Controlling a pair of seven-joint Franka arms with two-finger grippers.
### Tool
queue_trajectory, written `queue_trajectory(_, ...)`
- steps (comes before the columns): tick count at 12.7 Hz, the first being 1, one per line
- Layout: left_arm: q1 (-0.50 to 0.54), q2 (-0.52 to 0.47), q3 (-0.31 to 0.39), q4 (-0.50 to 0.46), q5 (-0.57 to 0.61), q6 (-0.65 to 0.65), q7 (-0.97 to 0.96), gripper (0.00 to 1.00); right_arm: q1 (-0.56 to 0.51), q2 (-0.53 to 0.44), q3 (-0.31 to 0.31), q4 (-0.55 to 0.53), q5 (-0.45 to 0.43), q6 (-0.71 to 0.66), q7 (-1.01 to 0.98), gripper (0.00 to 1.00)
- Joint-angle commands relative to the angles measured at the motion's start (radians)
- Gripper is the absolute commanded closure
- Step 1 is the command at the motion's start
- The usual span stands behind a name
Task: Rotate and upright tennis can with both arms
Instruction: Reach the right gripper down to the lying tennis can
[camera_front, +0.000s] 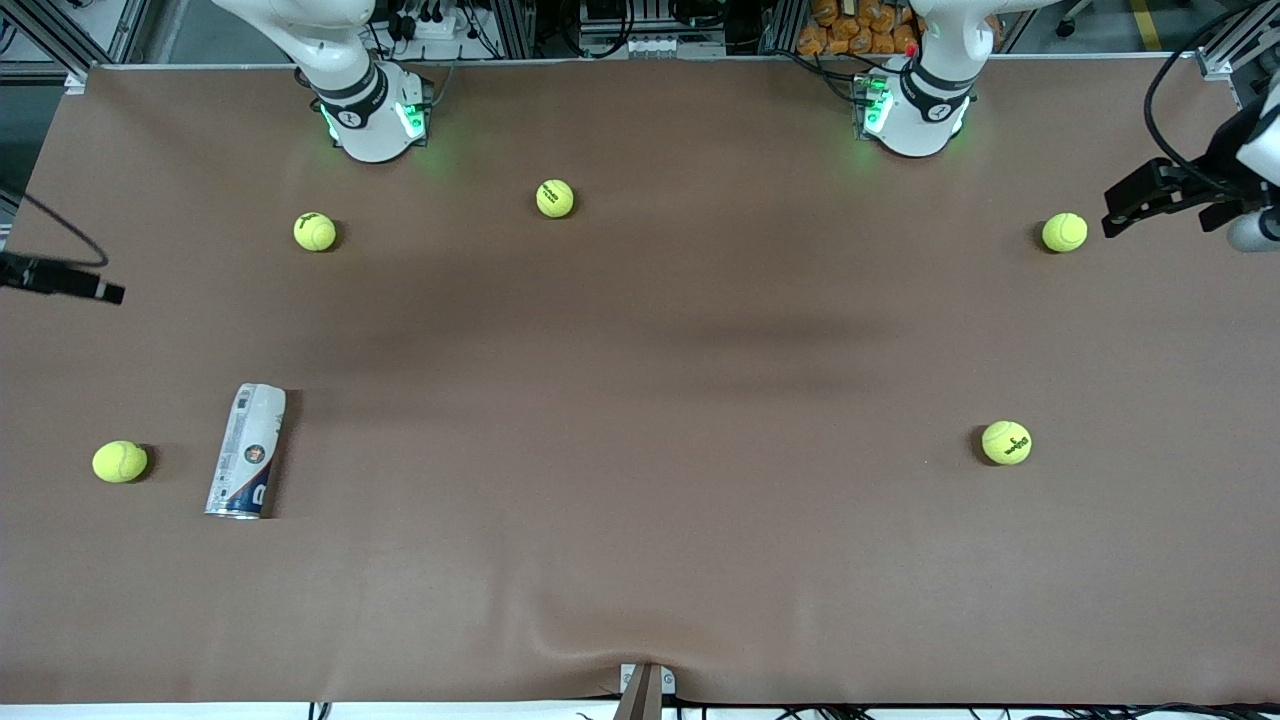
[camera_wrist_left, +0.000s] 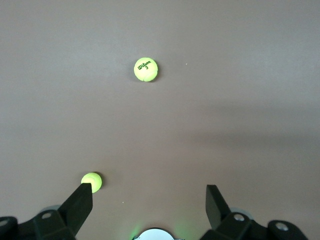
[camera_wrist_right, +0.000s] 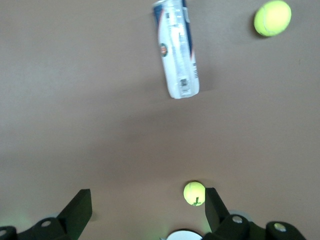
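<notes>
The tennis can (camera_front: 247, 452) lies on its side on the brown table, toward the right arm's end, its silver rim pointing at the front camera. It also shows in the right wrist view (camera_wrist_right: 176, 47), well away from the fingers. My right gripper (camera_front: 108, 292) hangs over the table's edge at the right arm's end. It is open and empty (camera_wrist_right: 147, 202). My left gripper (camera_front: 1112, 222) hangs over the left arm's end, beside a tennis ball (camera_front: 1064, 232). It is open and empty (camera_wrist_left: 147, 197).
Several yellow-green tennis balls lie scattered: one beside the can (camera_front: 120, 461), two near the right arm's base (camera_front: 315, 231) (camera_front: 555, 198), one nearer the front camera at the left arm's end (camera_front: 1006, 442). The table cover (camera_front: 600, 630) is wrinkled at its front edge.
</notes>
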Motion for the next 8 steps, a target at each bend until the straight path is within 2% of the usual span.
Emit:
queue_trajectory(1, 0.003, -0.003, -0.016, -0.014, 0.016, 0.011, -0.013, 0.00, 0.001, 0.112, 0.011, 0.020, 0.000, 0.076, 0.003, 0.00)
queue_trajectory(2, 0.006, -0.003, -0.019, -0.023, 0.015, 0.016, -0.013, 0.00, 0.013, 0.154, 0.013, 0.020, -0.031, 0.096, 0.000, 0.00)
queue_trajectory(5, 0.005, -0.003, -0.021, -0.032, 0.011, 0.030, -0.015, 0.00, 0.019, 0.315, 0.016, 0.041, -0.031, 0.146, -0.038, 0.00)
queue_trajectory(8, 0.006, -0.009, -0.022, -0.060, 0.010, 0.030, -0.013, 0.00, 0.050, 0.372, 0.016, 0.046, -0.037, 0.255, -0.158, 0.00)
